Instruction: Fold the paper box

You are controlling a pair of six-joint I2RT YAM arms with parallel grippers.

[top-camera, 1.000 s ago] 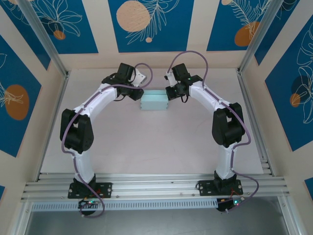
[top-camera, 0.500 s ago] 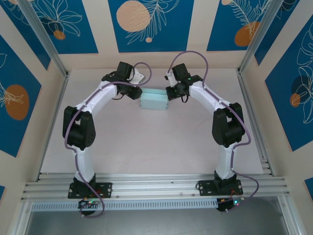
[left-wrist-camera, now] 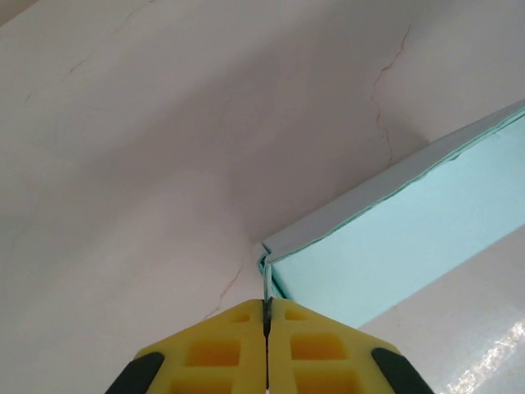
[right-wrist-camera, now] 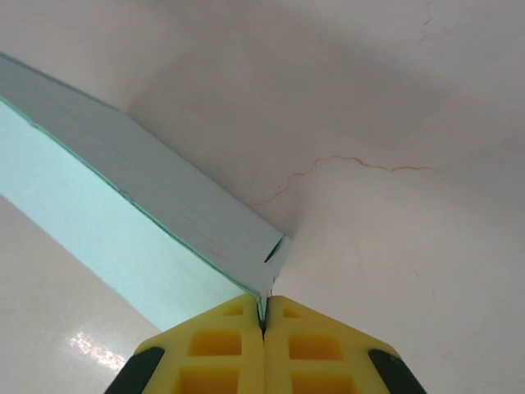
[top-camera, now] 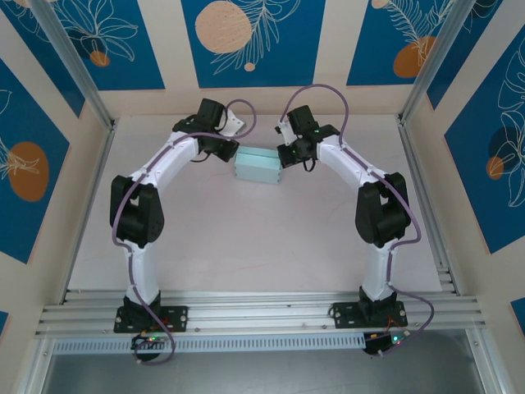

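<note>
The paper box (top-camera: 257, 167), pale light-blue card folded into a small shallow rectangle, is held above the table at the back centre between both arms. My left gripper (top-camera: 230, 155) is at its left end. In the left wrist view its yellow fingers (left-wrist-camera: 213, 353) are shut on the thin card edge at the paper box's corner (left-wrist-camera: 394, 246). My right gripper (top-camera: 284, 156) is at the right end. In the right wrist view its yellow fingers (right-wrist-camera: 312, 349) pinch the end wall of the paper box (right-wrist-camera: 164, 213), close to a small slot in the card.
The pale pink table top (top-camera: 246, 238) has fine cracks in its surface. Aluminium frame rails (top-camera: 418, 213) and blue patterned wall panels enclose the workspace on three sides. The arm bases stand on the near rail (top-camera: 262, 316).
My left gripper has closed onto the box's left corner edge, and its arm has shifted slightly. The right arm and the box have stayed in place.
</note>
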